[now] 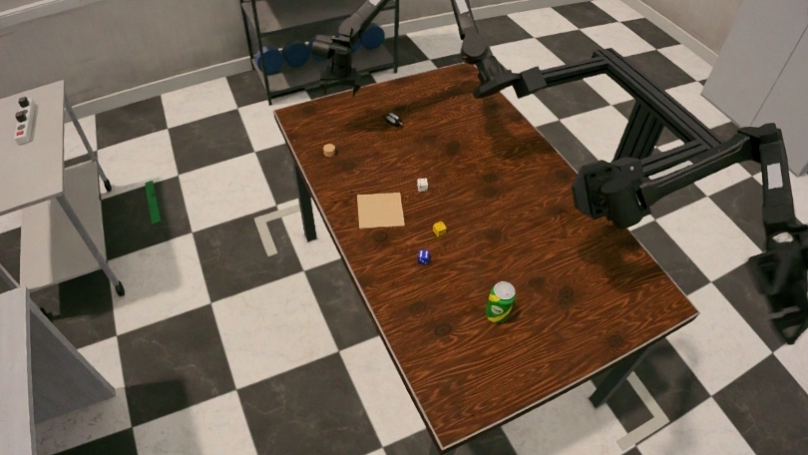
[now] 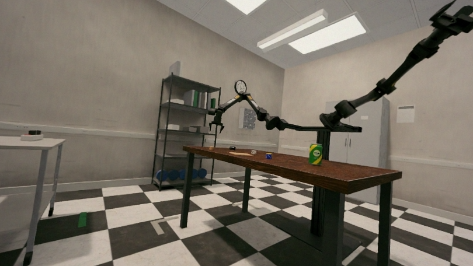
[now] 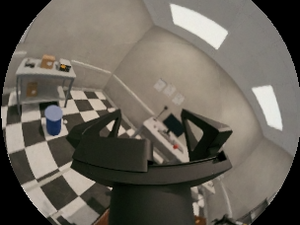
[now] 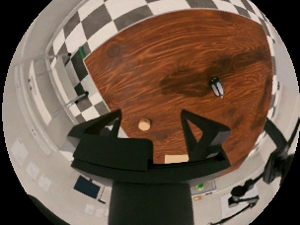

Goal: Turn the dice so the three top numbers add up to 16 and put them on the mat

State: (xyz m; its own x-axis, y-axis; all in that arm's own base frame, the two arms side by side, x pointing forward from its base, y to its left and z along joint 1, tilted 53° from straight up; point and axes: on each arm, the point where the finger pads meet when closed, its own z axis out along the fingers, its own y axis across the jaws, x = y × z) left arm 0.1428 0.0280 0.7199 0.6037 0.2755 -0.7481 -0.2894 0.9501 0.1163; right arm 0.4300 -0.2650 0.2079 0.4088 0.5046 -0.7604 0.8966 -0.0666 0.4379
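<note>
Three dice lie on the wooden table, all off the tan mat [image 1: 380,210]. The white die [image 1: 422,185] is just beyond the mat's far right corner. The yellow die [image 1: 439,228] is right of the mat. The blue die [image 1: 423,256] is nearer the front; it also shows in the exterior view [image 2: 268,155]. My left gripper [image 1: 784,316] is open and empty, swung out beyond the table's right side and raised high [image 2: 451,14]. My right gripper [image 1: 353,86] [image 2: 216,127] is open and empty above the table's far left corner. Its wrist view shows the mat [image 4: 177,159] below.
A green and yellow can [image 1: 500,302] stands near the front of the table. A cork disc [image 1: 328,150] and a small black object [image 1: 393,118] lie at the far end. A metal shelf [image 2: 185,132] stands behind the table.
</note>
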